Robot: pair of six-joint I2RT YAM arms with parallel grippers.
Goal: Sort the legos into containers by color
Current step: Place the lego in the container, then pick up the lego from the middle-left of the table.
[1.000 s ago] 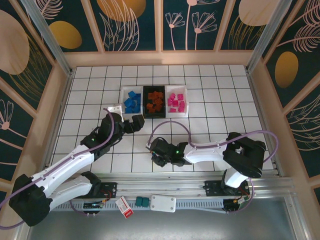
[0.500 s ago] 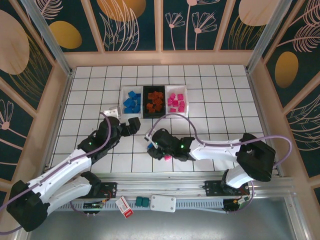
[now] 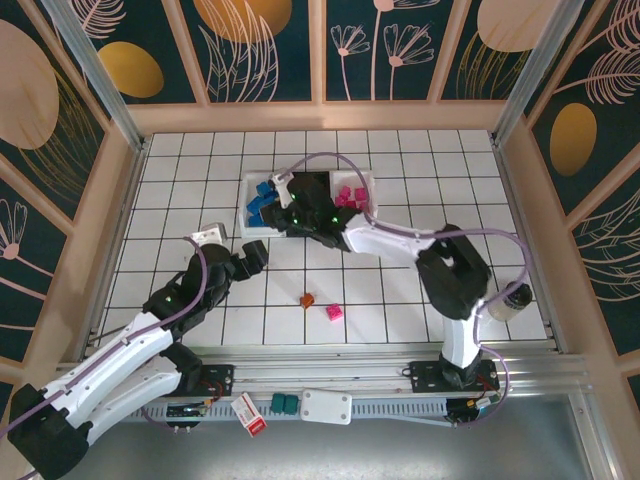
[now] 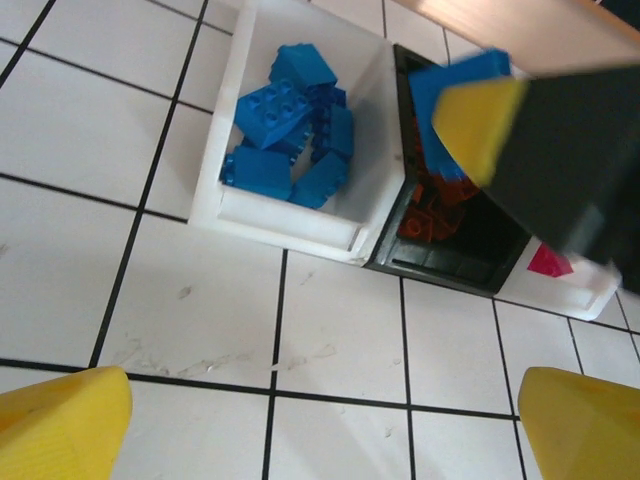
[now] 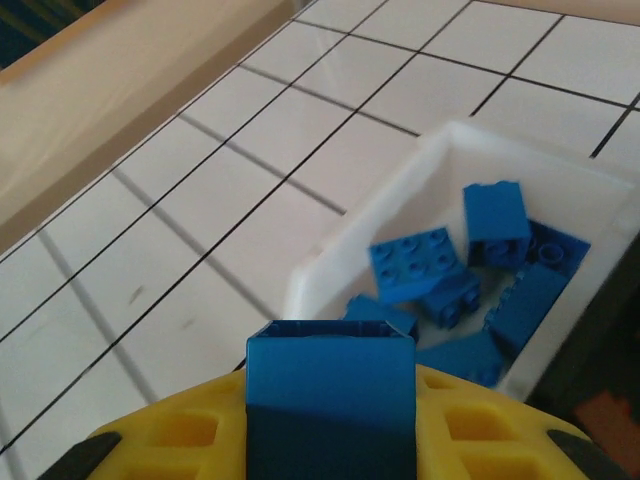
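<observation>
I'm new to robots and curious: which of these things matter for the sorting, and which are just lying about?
Job: held blue brick; loose orange brick; loose pink brick; blue-brick bin; black bin; pink-brick bin.
Lying about: red-and-white tag; teal blocks.

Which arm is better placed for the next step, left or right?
Right. The right claw grips a blue brick close to the blue bin, so a short move and release should do it. The left claw is open, empty and back from the bins.
</observation>
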